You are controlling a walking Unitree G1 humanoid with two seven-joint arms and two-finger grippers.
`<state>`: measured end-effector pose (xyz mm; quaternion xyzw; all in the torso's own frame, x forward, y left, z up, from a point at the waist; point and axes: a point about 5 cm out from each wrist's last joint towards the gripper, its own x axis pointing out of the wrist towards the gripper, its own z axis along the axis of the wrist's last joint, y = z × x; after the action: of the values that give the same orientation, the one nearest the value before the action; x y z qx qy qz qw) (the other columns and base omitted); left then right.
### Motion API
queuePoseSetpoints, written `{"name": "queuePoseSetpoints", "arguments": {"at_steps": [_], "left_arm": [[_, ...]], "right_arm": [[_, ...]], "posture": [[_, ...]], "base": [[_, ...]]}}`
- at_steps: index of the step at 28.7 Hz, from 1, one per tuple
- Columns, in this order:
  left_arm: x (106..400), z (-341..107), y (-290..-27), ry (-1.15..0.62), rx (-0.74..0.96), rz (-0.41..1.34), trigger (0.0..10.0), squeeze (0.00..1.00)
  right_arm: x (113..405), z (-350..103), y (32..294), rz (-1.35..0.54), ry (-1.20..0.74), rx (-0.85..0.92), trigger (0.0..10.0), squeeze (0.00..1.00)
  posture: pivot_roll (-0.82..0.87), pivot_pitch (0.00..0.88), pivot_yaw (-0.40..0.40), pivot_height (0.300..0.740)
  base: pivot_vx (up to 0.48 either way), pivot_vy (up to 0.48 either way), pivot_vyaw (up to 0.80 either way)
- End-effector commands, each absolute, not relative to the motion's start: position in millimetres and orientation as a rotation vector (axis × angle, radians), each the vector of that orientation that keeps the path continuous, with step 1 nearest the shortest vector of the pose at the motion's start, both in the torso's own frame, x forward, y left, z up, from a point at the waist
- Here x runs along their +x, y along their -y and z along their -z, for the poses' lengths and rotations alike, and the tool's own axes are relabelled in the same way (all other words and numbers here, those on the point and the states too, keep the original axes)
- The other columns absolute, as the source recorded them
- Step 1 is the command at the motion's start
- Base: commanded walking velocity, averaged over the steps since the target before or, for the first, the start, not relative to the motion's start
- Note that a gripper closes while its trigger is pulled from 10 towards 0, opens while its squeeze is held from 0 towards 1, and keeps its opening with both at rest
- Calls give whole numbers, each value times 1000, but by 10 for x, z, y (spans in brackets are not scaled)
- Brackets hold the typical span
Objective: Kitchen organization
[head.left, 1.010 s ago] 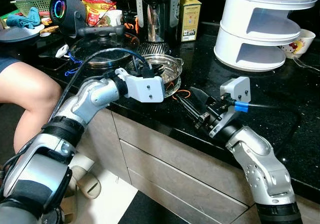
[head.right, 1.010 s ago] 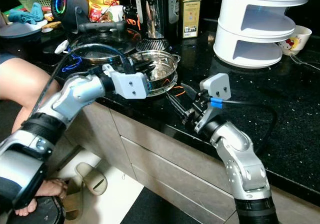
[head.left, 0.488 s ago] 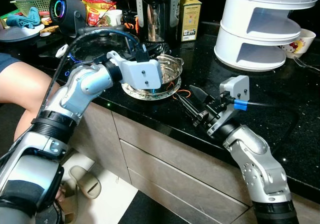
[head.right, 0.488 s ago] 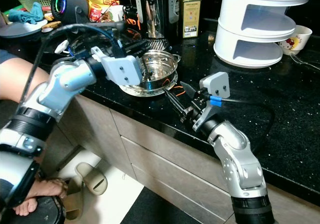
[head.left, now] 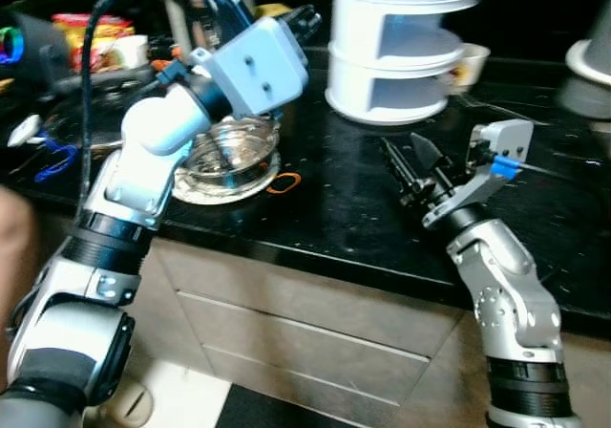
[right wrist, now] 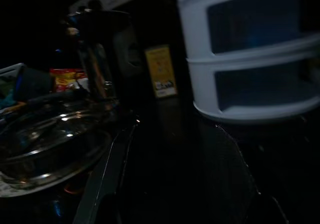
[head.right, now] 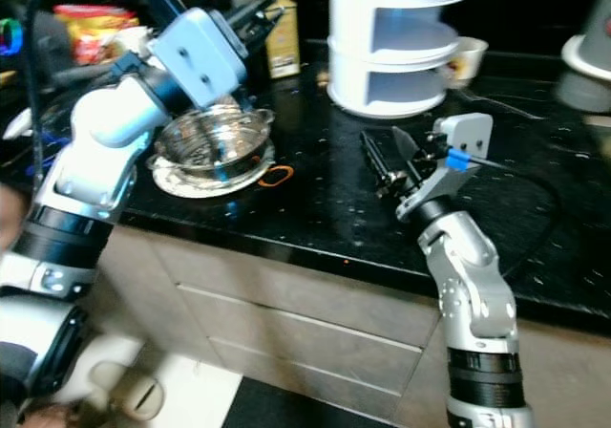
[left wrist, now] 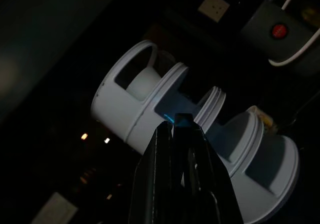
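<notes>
My left gripper (head.right: 260,14) is raised above the shiny steel colander bowl (head.right: 212,139) on the black speckled desk (head.right: 315,184), jaws pressed together on nothing, pointing at the white tiered plastic rack (head.left: 399,41). My right gripper (head.left: 409,160) hovers low over the desk (jaws parted, empty), beside an orange rubber band (head.right: 277,173).

The white tiered rack (head.left: 406,41) is cut off at the top edge.

On the countertop (head.right: 315,199), the steel pot (head.right: 212,142) stands at the left, the tiered rack (head.right: 401,41) behind at the middle, a box (head.right: 283,46) between them.
</notes>
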<state>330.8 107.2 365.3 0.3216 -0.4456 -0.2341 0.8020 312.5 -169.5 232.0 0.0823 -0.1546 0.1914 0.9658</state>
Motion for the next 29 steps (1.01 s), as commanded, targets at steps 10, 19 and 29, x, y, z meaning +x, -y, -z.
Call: {"name": "queuePoseSetpoints", "arguments": {"at_steps": [10, 19, 29], "left_arm": [[3177, -3235, -769, 787, 204, 568, 10000, 0], [3082, -3063, -633, 749, 238, 597, 10000, 0], [3129, -3065, -944, 738, 397, 371, 10000, 0]], "right_arm": [[3210, -2299, 1775, -324, 311, 164, 10000, 0], [3276, -2294, 1725, -333, 318, 153, 10000, 0], [3296, -2303, 1568, -436, 326, 126, 10000, 0]], "posture": [[-22, 0, 44, 740], [-6, 0, 19, 740], [5, 0, -7, 740]], "base": [[0, 0, -788], [0, 0, -788], [0, 0, -158]]}}
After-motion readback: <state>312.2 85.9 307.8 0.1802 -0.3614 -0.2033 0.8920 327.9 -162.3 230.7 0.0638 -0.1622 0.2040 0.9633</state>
